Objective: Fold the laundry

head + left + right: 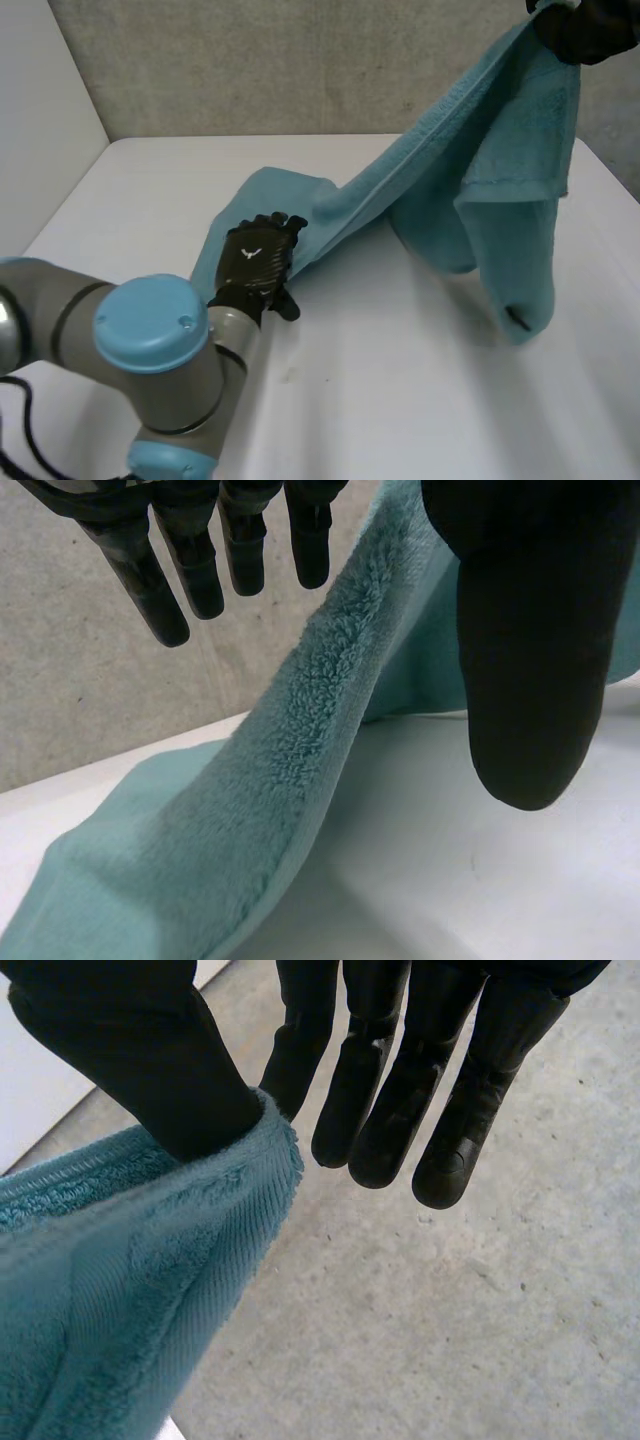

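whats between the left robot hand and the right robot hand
The teal towel spans it in the head view, rising from under the left robot hand on the table to the right robot hand pinching its corner.

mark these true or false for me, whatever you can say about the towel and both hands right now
1. The right hand holds one end of the towel up above the table. True.
2. The towel lies folded in a neat flat square. False: it stretches from the table up to the raised hand, with part of it hanging down.
3. The left hand is on the towel's low end, on the table. True.
4. The left hand's fingers are curled into a fist. False: they are straight.
5. The towel is red. False: it is blue-green.
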Controlling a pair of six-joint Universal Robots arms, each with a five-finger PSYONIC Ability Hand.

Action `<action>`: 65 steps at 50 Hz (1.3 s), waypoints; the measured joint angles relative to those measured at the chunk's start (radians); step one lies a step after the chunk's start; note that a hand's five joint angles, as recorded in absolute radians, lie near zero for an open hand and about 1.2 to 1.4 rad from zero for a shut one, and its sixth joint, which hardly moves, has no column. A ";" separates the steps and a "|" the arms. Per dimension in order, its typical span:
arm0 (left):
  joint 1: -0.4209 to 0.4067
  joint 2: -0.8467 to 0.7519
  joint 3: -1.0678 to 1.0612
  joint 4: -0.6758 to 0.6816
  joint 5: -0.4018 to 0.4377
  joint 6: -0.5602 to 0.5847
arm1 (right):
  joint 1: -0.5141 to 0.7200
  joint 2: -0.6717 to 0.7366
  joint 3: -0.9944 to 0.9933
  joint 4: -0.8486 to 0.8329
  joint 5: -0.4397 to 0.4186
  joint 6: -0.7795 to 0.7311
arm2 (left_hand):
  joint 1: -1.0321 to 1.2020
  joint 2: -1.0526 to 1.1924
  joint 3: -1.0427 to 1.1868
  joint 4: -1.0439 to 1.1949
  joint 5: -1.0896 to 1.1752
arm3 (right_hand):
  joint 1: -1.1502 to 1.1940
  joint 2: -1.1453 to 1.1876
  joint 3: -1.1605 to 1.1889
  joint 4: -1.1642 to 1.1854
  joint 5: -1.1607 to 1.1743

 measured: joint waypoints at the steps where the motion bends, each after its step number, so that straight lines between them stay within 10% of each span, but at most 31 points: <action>1: -0.005 -0.022 0.022 0.008 -0.008 -0.004 | 0.005 -0.004 -0.002 0.003 0.001 0.001 | 0.000 0.002 0.000 0.002 0.002 | 0.000 0.000 0.000 0.000 0.000; 13: 0.043 -0.200 0.177 0.126 -0.151 0.000 | 0.000 -0.040 -0.002 0.024 0.002 0.017 | 0.240 0.244 0.242 0.245 0.240 | 0.000 0.000 0.003 0.000 0.000; 27: 0.280 -0.117 0.115 0.128 -0.206 0.057 | -0.046 -0.001 0.043 0.019 -0.016 0.017 | 0.371 0.375 0.373 0.376 0.376 | 0.000 0.000 0.003 0.000 0.000; 33: 0.305 -0.042 0.024 0.136 -0.180 0.114 | -0.066 0.039 0.088 0.015 -0.017 0.012 | 0.878 0.886 0.883 0.887 0.884 | 0.000 0.000 0.003 0.000 0.000; 44: 0.340 0.200 -0.126 0.145 -0.112 0.224 | -0.134 0.055 0.160 0.041 -0.035 -0.008 | 0.917 0.960 0.957 0.960 0.943 | 0.000 0.000 0.003 0.000 0.000; 55: 0.411 0.582 -0.246 0.022 0.126 0.480 | -0.274 0.132 0.200 0.232 -0.183 -0.160 | 0.924 0.967 0.962 0.967 0.952 | 0.000 0.000 0.003 0.000 0.005; 65: 0.437 0.443 -0.234 -0.104 0.185 0.508 | -0.284 0.375 0.225 0.238 -0.232 -0.138 | 0.924 0.967 0.963 0.967 0.952 | 0.000 0.000 0.003 0.000 0.006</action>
